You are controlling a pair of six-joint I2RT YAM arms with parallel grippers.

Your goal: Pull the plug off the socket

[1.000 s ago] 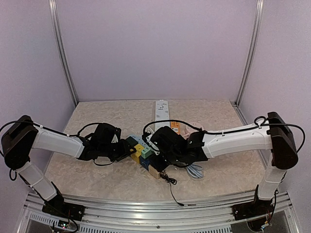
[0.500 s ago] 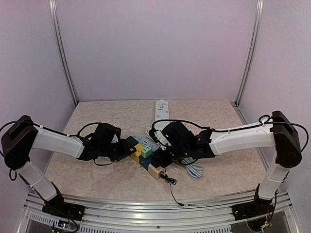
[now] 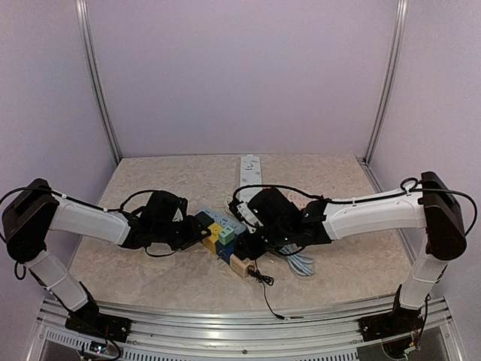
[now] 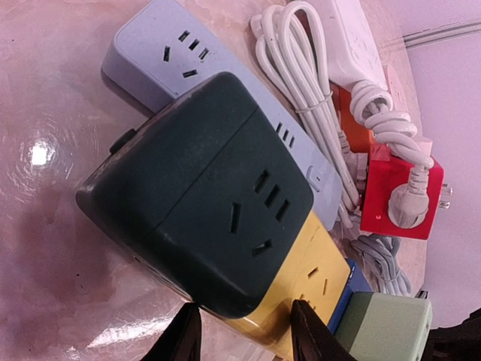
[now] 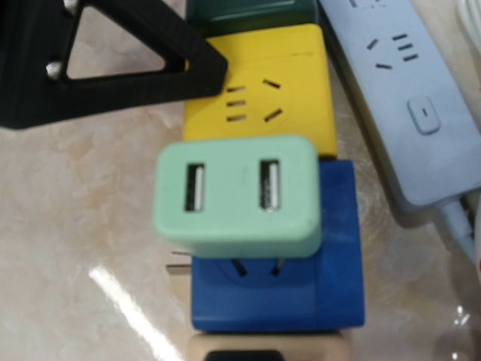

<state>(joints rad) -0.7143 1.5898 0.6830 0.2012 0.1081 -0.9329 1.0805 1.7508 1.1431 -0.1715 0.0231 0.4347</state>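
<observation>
A mint-green USB plug (image 5: 237, 195) sits in a blue socket block (image 5: 301, 293), with its two prongs partly showing. The plug also shows in the top view (image 3: 227, 237) and the left wrist view (image 4: 383, 331). The blue block is in a row with a yellow block (image 5: 259, 83) and a dark green block (image 4: 203, 203). My left gripper (image 4: 246, 320) is shut across the dark green and yellow blocks, and one finger (image 5: 135, 60) shows beside the yellow block. My right gripper (image 3: 249, 244) hovers just right of the plug. Its fingers do not show in its wrist view.
A light blue power strip (image 3: 225, 219) lies behind the blocks. A white strip (image 3: 249, 169) lies further back. Red and orange adapters (image 4: 394, 188) with coiled white cables (image 4: 301, 68) lie to the right. A tan block (image 3: 240, 265) with a thin black cable (image 3: 263, 289) ends the row.
My right gripper has turned slightly but stayed in place. The green plug has stayed in the blue block. The left arm has not moved.
</observation>
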